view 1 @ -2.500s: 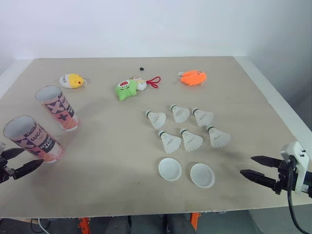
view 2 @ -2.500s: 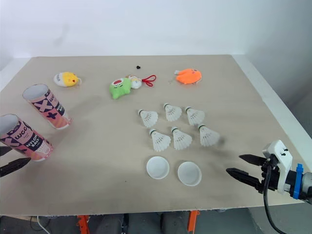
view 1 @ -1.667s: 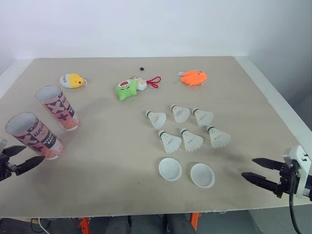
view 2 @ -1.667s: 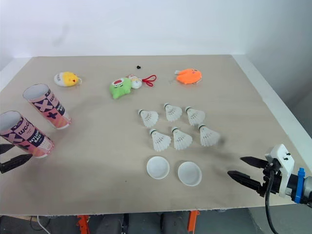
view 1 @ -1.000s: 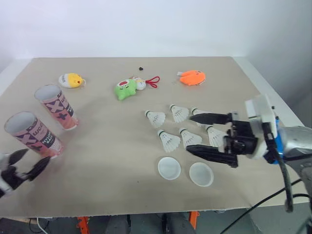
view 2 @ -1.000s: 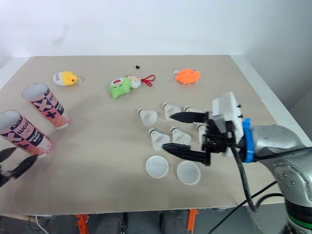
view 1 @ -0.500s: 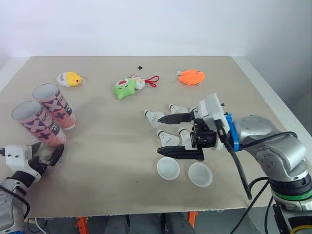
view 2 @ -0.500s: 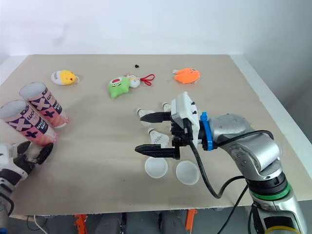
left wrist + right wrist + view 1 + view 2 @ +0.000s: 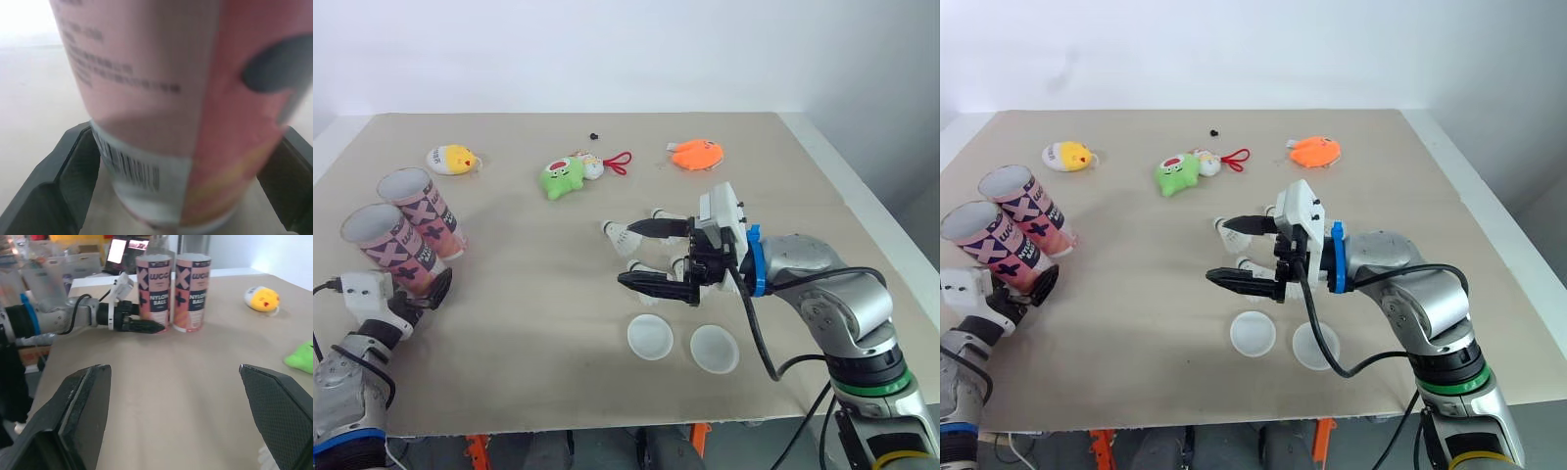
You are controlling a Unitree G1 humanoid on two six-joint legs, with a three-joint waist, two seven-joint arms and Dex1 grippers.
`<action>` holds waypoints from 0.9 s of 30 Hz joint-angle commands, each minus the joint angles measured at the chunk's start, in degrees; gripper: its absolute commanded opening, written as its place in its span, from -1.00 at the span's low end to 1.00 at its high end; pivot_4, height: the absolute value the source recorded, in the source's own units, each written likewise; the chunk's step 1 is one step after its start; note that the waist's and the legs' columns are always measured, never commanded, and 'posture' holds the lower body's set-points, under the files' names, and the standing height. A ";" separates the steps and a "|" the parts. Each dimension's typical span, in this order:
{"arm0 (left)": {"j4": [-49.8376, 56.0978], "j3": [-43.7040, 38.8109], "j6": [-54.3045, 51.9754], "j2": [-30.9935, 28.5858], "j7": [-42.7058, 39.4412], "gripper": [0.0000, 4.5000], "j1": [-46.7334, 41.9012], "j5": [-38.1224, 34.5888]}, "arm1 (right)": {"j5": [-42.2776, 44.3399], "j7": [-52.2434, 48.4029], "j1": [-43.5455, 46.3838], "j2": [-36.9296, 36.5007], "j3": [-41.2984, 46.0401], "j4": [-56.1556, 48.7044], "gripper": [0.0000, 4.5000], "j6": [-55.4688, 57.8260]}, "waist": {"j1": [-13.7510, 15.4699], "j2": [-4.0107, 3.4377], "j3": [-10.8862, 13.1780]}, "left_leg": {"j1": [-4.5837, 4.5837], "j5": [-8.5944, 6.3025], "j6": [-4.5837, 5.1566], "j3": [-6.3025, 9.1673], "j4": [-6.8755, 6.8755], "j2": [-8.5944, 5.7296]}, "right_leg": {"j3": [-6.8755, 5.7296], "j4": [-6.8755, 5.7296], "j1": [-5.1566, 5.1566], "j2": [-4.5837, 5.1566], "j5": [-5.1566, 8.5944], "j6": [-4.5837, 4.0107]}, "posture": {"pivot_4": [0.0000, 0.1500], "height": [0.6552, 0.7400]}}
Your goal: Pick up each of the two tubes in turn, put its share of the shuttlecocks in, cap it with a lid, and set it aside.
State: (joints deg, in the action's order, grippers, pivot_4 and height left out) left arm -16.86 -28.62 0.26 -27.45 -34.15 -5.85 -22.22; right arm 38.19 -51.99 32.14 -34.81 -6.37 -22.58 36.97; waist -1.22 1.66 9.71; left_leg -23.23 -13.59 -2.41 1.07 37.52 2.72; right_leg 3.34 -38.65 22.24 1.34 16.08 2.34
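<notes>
— Left gripper (image 9: pixel 426 292): how is it seen to be set?
— It is placed low at the base of the nearer tube (image 9: pixel 386 245), with its fingers (image 9: pixel 73 166) parted to either side of the tube's wall. The tube is seen between them, stood on the table (image 9: pixel 538 304) at the robot's left, just beside the second tube (image 9: pixel 421 211)
— And the right gripper (image 9: pixel 625 254)?
— It is spread wide and held over the cluster of shuttlecocks (image 9: pixel 625 238) near the table's middle, and nothing is gripped between its prongs. Two lids (image 9: pixel 651 339) are laid side by side on the near side of the shuttlecocks, apart from both grippers
</notes>
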 commanded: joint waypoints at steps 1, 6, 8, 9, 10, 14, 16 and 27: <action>-1.71 0.93 1.52 -0.15 0.69 1.00 -1.22 0.77 | -0.27 0.30 1.31 0.88 0.66 -0.27 0.99 -0.58 | 0.00 0.00 0.00 | 0.00 0.01 0.00 0.00 0.00 0.00 | 0.00 -0.03 0.00 0.00 0.00 0.00 | 1.00 1.00; -3.36 2.34 2.81 0.20 1.15 1.00 -2.77 1.55 | -0.89 0.45 1.38 1.74 0.73 0.17 0.99 -0.51 | 0.00 -0.01 0.00 | 0.02 0.09 -0.01 0.00 0.01 -0.02 | 0.00 -0.16 0.05 0.00 -0.01 -0.01 | 1.00 1.00; -3.89 2.72 3.15 0.12 1.36 1.00 -3.31 1.56 | -1.10 0.47 1.32 1.92 0.73 0.15 0.99 -0.43 | 0.00 -0.01 0.00 | 0.02 0.13 0.00 0.02 0.01 -0.03 | 0.00 -0.20 0.05 0.00 -0.01 -0.02 | 1.00 1.00; -4.07 2.82 3.22 0.11 1.40 1.00 -3.51 1.46 | -1.24 0.43 1.26 2.00 0.71 0.15 0.99 -0.43 | 0.00 -0.01 0.00 | 0.02 0.14 0.01 0.01 0.01 -0.03 | 0.00 -0.22 0.06 0.00 -0.02 -0.03 | 1.00 1.00; -4.18 2.94 3.29 0.09 1.43 1.00 -3.63 1.42 | -1.33 0.40 1.21 2.06 0.73 0.14 0.99 -0.42 | 0.00 -0.01 0.00 | 0.02 0.15 0.01 0.02 0.01 -0.03 | 0.00 -0.24 0.06 0.00 -0.02 -0.03 | 1.00 1.00; -5.09 3.20 3.76 -0.15 1.48 1.00 -4.05 1.40 | -1.70 0.39 0.93 2.30 0.67 0.20 0.99 -0.54 | 0.00 -0.01 0.00 | 0.03 0.19 0.00 0.02 0.01 -0.04 | 0.00 -0.28 0.08 0.00 -0.02 -0.04 | 1.00 1.00; -5.46 3.28 3.86 -0.25 1.56 1.00 -4.18 1.30 | -1.83 0.31 0.76 2.37 0.65 0.20 0.99 -0.59 | 0.00 -0.02 0.01 | 0.03 0.20 -0.02 0.02 0.00 -0.04 | 0.00 -0.29 0.08 0.00 -0.02 -0.04 | 1.00 1.00; 1.45 1.52 1.89 -0.76 2.06 0.49 1.77 -0.67 | -3.51 0.76 -3.03 1.23 0.72 -2.04 1.00 -0.85 | -0.14 -0.02 0.01 | 0.03 0.22 -0.05 -0.01 -0.02 -0.03 | 0.04 -0.28 0.09 0.01 -0.02 -0.03 | 1.00 1.00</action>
State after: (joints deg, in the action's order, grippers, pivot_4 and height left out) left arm -17.83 -25.84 3.37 -27.62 -31.91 -6.41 -22.10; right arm 35.15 -51.84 30.22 -32.89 -6.44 -21.91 36.89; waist -1.37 1.64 9.71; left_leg -23.20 -13.37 -2.46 1.05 37.49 2.70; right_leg 3.40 -38.92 22.33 1.36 16.07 2.31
